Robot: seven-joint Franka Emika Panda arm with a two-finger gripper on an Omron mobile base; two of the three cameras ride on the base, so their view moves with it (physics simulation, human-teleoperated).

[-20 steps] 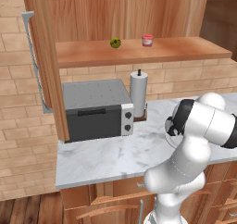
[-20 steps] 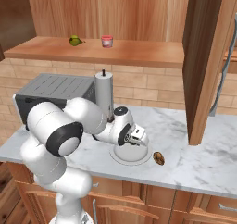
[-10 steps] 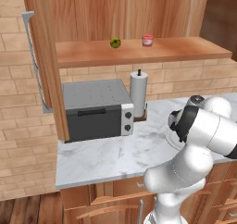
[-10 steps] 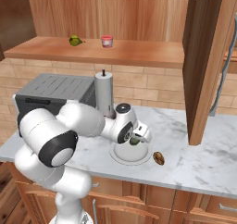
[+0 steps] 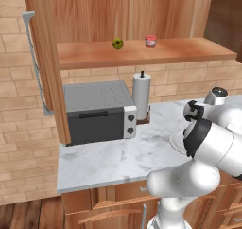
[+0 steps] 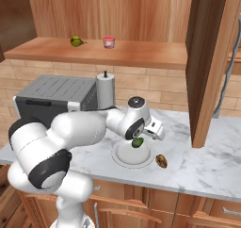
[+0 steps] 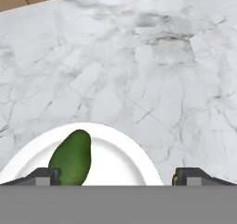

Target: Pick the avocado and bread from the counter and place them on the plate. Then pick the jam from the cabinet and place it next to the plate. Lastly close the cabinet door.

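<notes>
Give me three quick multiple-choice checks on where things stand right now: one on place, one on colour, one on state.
1. Where is the avocado?
A. on the plate
B. on the cabinet shelf
C. on the microwave

2. What colour is the jam jar?
A. blue
B. red
C. yellow

3. How is the hand?
A. shut on the bread
B. shut on the avocado
C. open

Answers:
1 A: the hand view shows it lying on the white plate.
2 B: a red jar on the shelf.
3 C: fingertips stand wide apart.

The avocado [image 7: 70, 158] lay on the plate [image 7: 121, 163] directly beneath the gripper [image 7: 115, 177], close by one fingertip. The bread [image 6: 161, 161] sat on the counter [image 6: 207, 164] just beyond the plate's rim, near the gripper.
</notes>
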